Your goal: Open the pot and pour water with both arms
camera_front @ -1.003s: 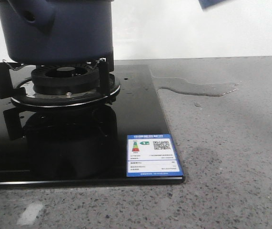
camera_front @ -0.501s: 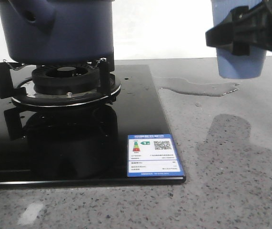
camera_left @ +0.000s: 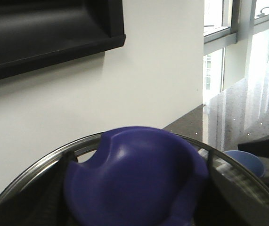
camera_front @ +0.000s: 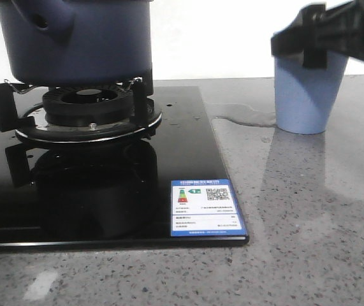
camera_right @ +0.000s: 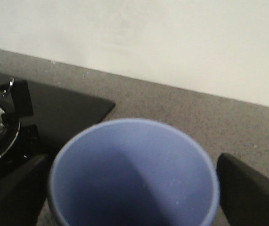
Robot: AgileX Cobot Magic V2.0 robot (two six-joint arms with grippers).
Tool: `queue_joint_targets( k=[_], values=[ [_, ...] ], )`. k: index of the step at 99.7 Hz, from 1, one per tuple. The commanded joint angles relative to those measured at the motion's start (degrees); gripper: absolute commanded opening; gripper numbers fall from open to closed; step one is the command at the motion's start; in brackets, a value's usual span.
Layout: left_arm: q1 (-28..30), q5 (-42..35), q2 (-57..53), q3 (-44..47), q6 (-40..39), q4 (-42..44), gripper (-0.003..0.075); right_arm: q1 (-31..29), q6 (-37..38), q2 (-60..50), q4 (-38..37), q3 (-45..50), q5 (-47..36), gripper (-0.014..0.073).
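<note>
Since half a second back your right gripper (camera_front: 325, 38) had brought the cup (camera_front: 306, 95) down to the counter (camera_front: 309, 217) in its grip, pot (camera_front: 73, 38) on the burner (camera_front: 83, 108), left gripper's state unclear behind the lid knob (camera_left: 134, 179); letting go looked next.

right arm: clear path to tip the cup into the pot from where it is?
Probably not yet. The right hand holds the cup low on the counter, well right of the pot, whose rim sits higher. The left wrist view shows a lid, seemingly still on.

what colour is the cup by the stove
Light blue; the cup shows best in the front view, standing on the grey counter.
</note>
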Motion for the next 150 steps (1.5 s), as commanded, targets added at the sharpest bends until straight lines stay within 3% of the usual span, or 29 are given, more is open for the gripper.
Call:
queue_joint_targets(
  k=[1, 18, 25, 32, 47, 74, 150],
  values=[
    [-1.9, -3.0, 1.1, -1.6, 5.3, -6.4, 0.0230, -0.3, 0.0, -5.3, 0.6, -1.3, -6.7, 0.0645],
    [-3.3, -4.5, 6.3, -1.6, 15.2, -16.0, 0.0230, -0.1, 0.0, -13.5, 0.6, -1.4, -5.5, 0.0638],
    [-3.3, -4.9, 9.2, -1.6, 18.6, -20.1, 0.0230, 0.4, 0.0, -17.0, 0.6, -1.4, -3.3, 0.0575],
    [-3.3, -4.9, 12.0, -1.6, 21.8, -22.3, 0.0230, 0.8, 0.2, -20.6, 0.6, -1.4, -0.1, 0.0434],
    [-3.3, -4.9, 17.0, -1.6, 24.3, -23.3, 0.0230, 1.2, 0.4, -27.4, 0.6, -1.4, 7.8, -0.0072],
    [-3.3, -7.0, 21.2, -1.6, 24.6, -25.4, 0.0230, 1.2, 0.4, -33.8, 0.6, -1.4, 14.6, -0.0068],
    [-3.3, -7.9, 23.8, -1.6, 24.6, -25.4, 0.0234, 1.2, 0.4, -33.8, 0.6, -1.4, 15.3, -0.0068]
  ],
)
